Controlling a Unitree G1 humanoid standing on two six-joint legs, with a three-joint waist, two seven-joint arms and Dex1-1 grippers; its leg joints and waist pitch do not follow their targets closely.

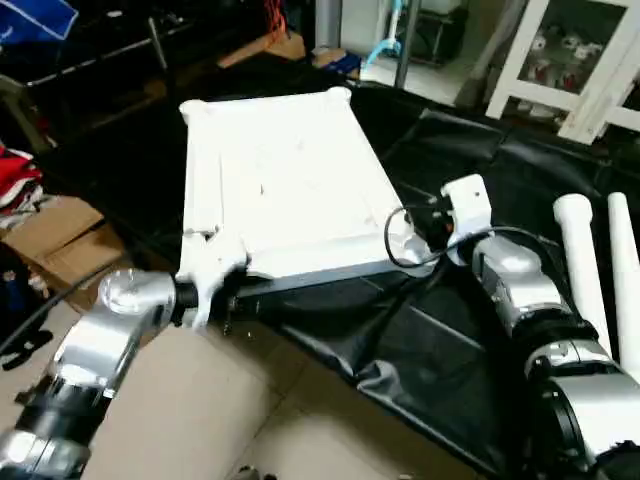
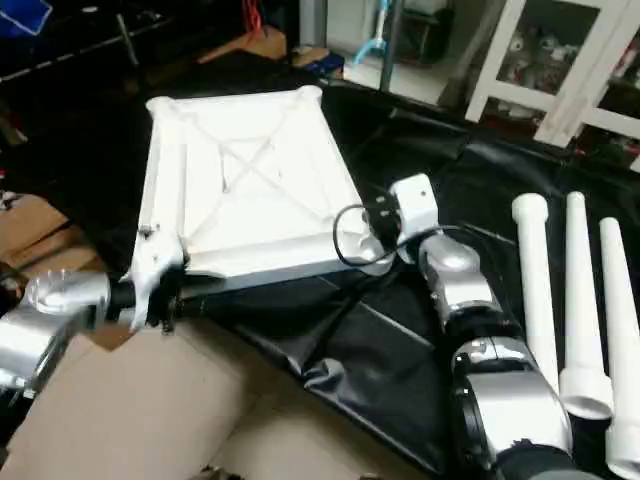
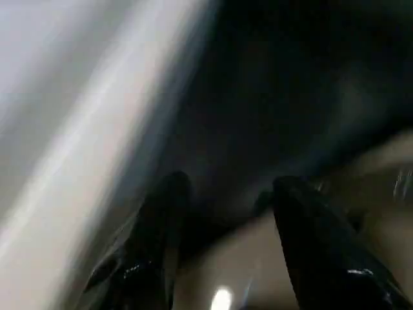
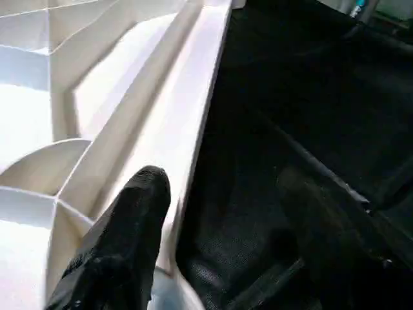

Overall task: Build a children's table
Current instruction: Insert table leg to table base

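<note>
table top (image 2: 245, 185) lies ribbed side up on the black sheet (image 2: 420, 330) so its corner sockets face up for the legs (image 2: 535, 290) waiting just beside; left gripper (image 3: 222, 213) hangs half open at its near corner, right gripper (image 4: 219, 213) straddles the side rim, clamping nothing

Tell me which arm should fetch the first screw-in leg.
Right, probably. The three long white tubular legs lie on the black sheet beside the right arm, while the left tool sits at the white ribbed tabletop's opposite corner.
</note>
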